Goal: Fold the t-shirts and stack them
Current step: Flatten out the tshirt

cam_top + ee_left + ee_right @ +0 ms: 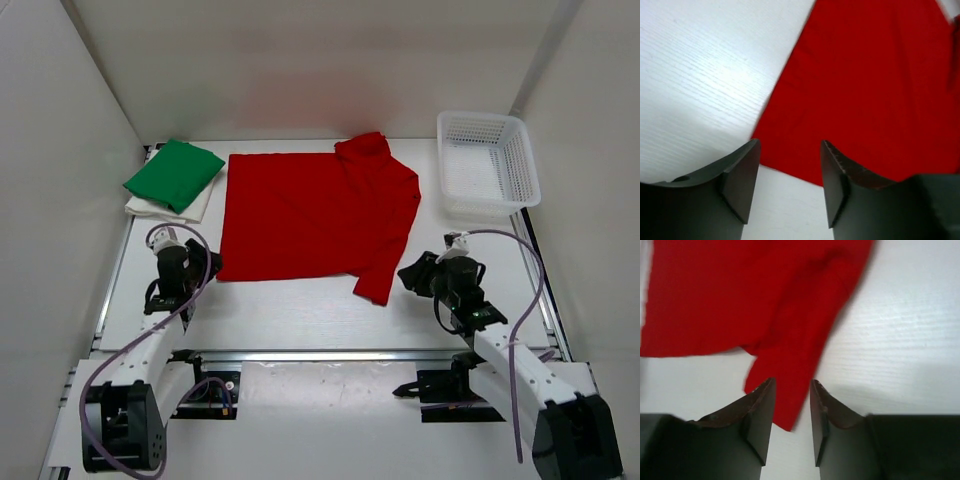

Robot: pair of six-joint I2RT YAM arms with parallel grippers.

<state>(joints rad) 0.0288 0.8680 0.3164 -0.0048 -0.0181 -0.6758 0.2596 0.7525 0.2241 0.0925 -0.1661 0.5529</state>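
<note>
The red t-shirt (310, 212) lies spread flat mid-table, one sleeve (378, 280) trailing toward the near right. A folded green t-shirt (172, 174) rests on the white t-shirt (178, 208) at the far left. My left gripper (207, 264) hovers at the red shirt's near-left corner. In the left wrist view that gripper (790, 145) is open, with bare table and the shirt's hem (790, 167) between its jaws. My right gripper (408, 272) sits by the sleeve. Its jaws (793, 382) stand apart, and the sleeve end (785, 405) lies loose on the table beyond them.
A white mesh basket (487, 163) stands at the far right corner. White walls close the table on three sides. Bare tabletop (300, 312) runs between the shirt's near hem and the metal rail (320, 354) at the arm bases.
</note>
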